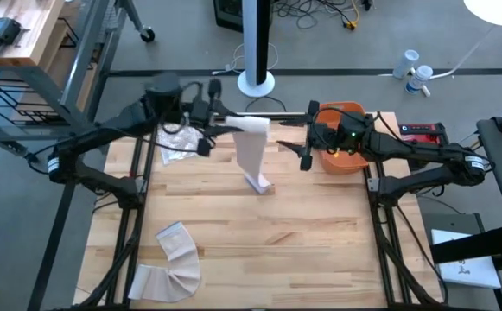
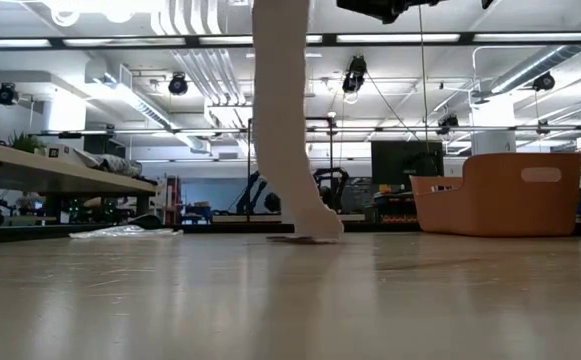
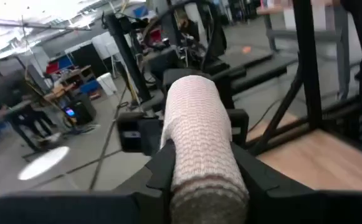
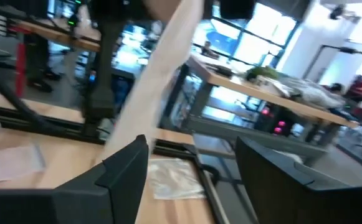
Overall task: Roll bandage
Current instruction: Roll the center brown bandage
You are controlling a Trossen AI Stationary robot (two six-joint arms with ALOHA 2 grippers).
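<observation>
a wooden table (image 1: 259,233) with most of its near half bare; one loose bandage piece lies near the front left corner, a plastic wrapper (image 1: 174,142) at the back left, an orange bin (image 1: 347,155) at the back right. workshop benches fill the room behind. the left gripper (image 1: 225,128), raised over the back, clamps a bandage (image 1: 252,147) roll, its tail hanging to the table. the right gripper (image 1: 305,142) hovers beside it, fingers apart, holding nothing.
</observation>
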